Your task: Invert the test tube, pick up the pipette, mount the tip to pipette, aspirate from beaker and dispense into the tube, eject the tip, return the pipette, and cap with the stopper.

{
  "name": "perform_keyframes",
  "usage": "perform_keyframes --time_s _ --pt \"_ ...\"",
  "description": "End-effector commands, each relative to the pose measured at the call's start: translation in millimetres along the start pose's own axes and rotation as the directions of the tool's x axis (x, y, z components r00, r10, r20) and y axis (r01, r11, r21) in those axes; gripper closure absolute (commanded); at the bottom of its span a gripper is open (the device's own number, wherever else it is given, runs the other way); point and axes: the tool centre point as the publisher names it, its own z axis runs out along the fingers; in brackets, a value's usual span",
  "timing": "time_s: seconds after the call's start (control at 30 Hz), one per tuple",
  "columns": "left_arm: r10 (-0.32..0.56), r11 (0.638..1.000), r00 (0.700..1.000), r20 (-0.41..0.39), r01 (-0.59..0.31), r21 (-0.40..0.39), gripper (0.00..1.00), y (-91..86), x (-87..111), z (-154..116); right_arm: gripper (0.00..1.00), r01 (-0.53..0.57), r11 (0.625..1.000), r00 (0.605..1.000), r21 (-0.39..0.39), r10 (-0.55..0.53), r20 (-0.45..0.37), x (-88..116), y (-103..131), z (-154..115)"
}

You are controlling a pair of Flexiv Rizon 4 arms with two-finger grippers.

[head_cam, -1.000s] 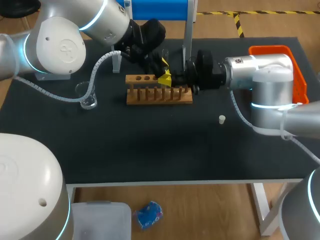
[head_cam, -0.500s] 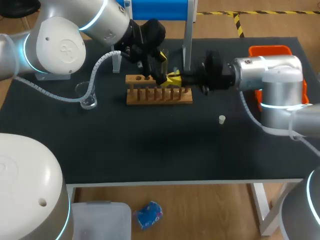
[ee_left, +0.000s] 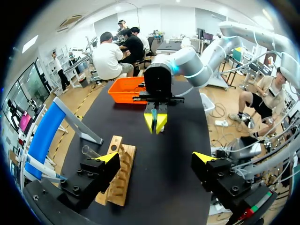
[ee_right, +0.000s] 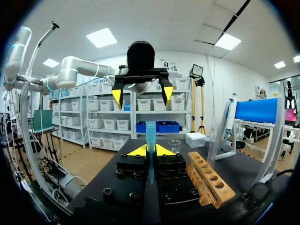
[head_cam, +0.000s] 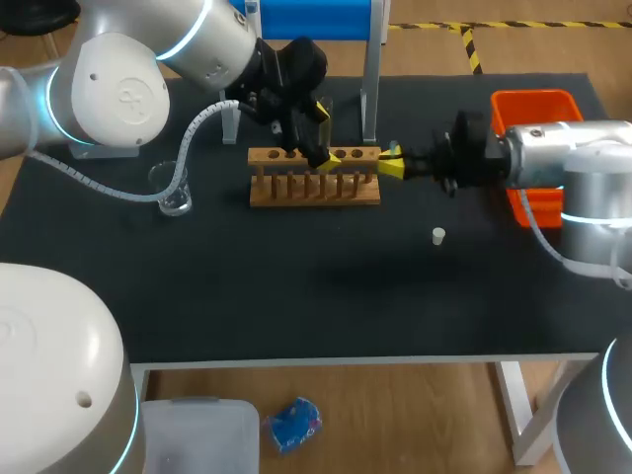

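Note:
My right gripper (ee_right: 150, 151) is shut on a blue translucent pipette tip (ee_right: 150, 136), which stands upright between its yellow tips. In the head view this gripper (head_cam: 392, 163) hangs just off the right end of the wooden rack (head_cam: 314, 188). My left gripper (head_cam: 322, 138) is open and empty above the rack's middle, facing the right gripper (ee_left: 154, 123) across a gap. Its fingers (ee_left: 105, 161) stand wide apart. A glass beaker (head_cam: 173, 195) stands at the left. A small white stopper (head_cam: 438, 235) lies on the mat to the right of the rack.
An orange bin (head_cam: 533, 104) sits at the far right, behind my right arm. A white stand (head_cam: 370, 79) with a blue top rises behind the rack. The black mat (head_cam: 326, 286) stretches bare toward the front edge.
My left gripper has opened and let go of the pipette tip. My right gripper, holding the pipette tip, has drawn back to the right, away from the rack.

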Motion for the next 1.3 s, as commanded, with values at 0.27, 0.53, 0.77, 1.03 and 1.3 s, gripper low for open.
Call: perform_keyframes --time_s 0.27,0.53,0.77,1.03,1.3 --pt "0.000 1.000 1.000 -0.002 0.000 -0.005 0.00 -0.6 0.4 -1 1.00 0.005 1.000 1.000 0.000 -0.005 0.025 7 -3 -12" --pt "0.000 1.000 1.000 -0.002 0.000 -0.005 0.00 -0.6 0.4 -1 1.00 0.005 1.000 1.000 0.000 -0.005 0.025 7 -3 -12" --pt "0.000 1.000 1.000 -0.002 0.000 -0.005 0.00 -0.6 0.4 -1 1.00 0.005 1.000 1.000 0.000 -0.005 0.025 7 -3 -12" --pt "0.031 0.999 0.999 0.026 -0.030 -0.030 0.00 17.8 -25.7 -20 1.00 0.005 1.000 1.000 0.000 -0.005 0.025 7 -3 -12" --pt "0.007 1.000 0.995 0.095 -0.007 0.003 0.00 65.9 -92.6 -83 1.00 0.005 1.000 1.000 0.000 -0.005 0.025 7 -3 -12"
